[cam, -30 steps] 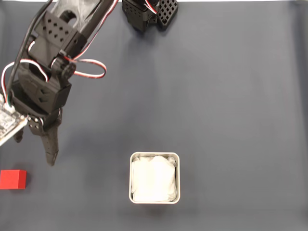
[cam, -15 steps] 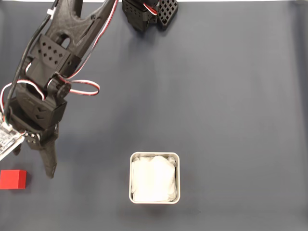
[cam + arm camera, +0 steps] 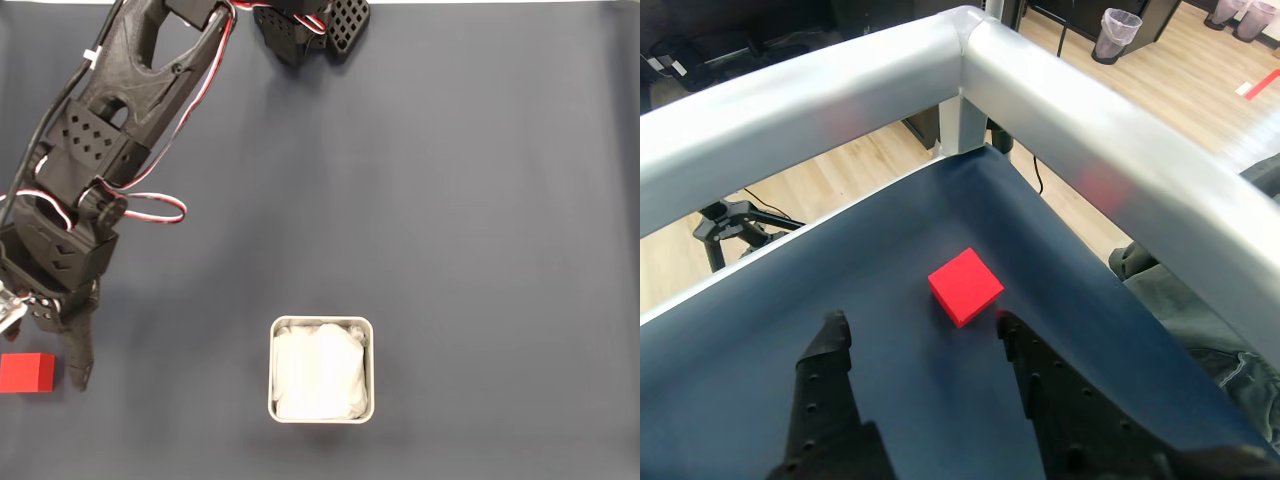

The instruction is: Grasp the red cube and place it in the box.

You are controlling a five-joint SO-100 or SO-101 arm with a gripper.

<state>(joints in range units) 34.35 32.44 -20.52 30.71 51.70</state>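
Fixed view — box (image 3: 366, 330) with white lining (image 3: 318, 372), red cube (image 3: 26, 372) well apart

Dark navy cloth-covered table (image 3: 480, 200). Small bright red cube (image 3: 26, 372) at left edge of fixed view. Square grey-rimmed box with white soft lining (image 3: 321, 322) lower centre, well apart from cube.

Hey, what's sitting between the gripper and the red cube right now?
Nothing: in the wrist view, bare dark blue cloth alone separates the open gripper from the red cube. The fixed view shows the same small bare gap beside the cube.
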